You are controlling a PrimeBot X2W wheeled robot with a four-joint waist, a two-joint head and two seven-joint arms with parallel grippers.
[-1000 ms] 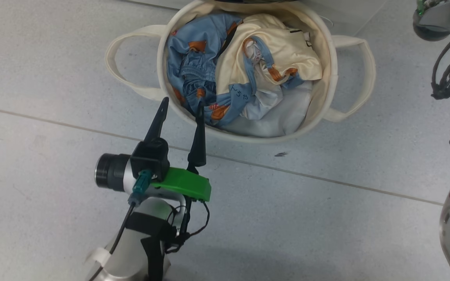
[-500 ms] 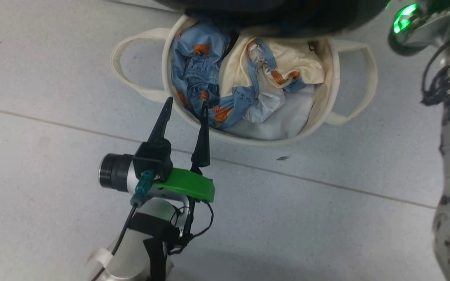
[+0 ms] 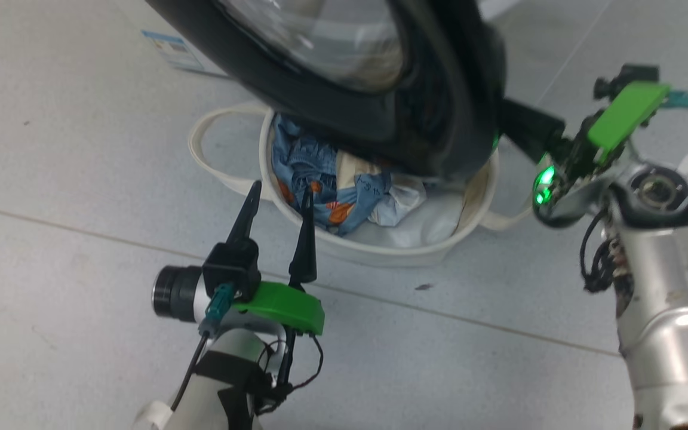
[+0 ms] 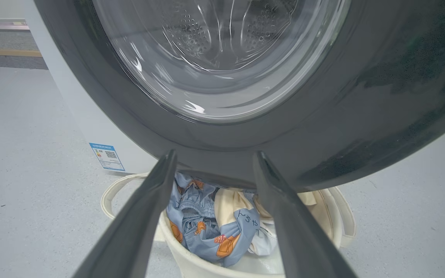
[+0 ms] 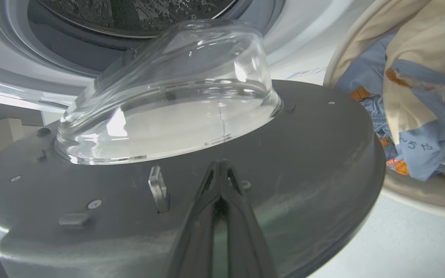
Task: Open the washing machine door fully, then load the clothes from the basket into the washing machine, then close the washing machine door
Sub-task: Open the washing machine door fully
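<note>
- The washing machine door (image 3: 439,107) is standing open, swung out from the washing machine (image 4: 91,127). In the head view it is filling the 12 o'clock area and hanging over the far half of the basket (image 3: 374,254).
- The basket is sitting on the floor (image 3: 81,179) below the door. One loop handle (image 3: 212,143) is sticking out at 9 o'clock.
- The clothes (image 3: 326,191) are lying inside the basket. Blue fabric with orange motifs is bunching toward 9 o'clock, and cream fabric is lying beside it under the door's rim. A plain white sheet (image 3: 433,221) is showing toward 5 o'clock.
- The left end effector (image 3: 280,188) is hovering released at 7 o'clock of the basket, its fingers (image 4: 137,224) spread apart and pointing toward 12 o'clock. One tip is outside the near rim and the other is just over the clothes, with nothing between them.
- The right end effector (image 5: 218,166) is sitting at 3 o'clock of the door, clenched on nothing. Its joined tips are lying at the door's grey inner face, just below the glass bowl (image 5: 168,108) and beside a small clear tab (image 5: 158,189). I cannot tell whether they are touching that face.
- In the right wrist view the drum mouth (image 5: 129,15) is showing at 12 o'clock beyond the bowl.
- A blue label (image 4: 106,156) is showing on the machine's white front, at 9 o'clock in the left wrist view.
</note>
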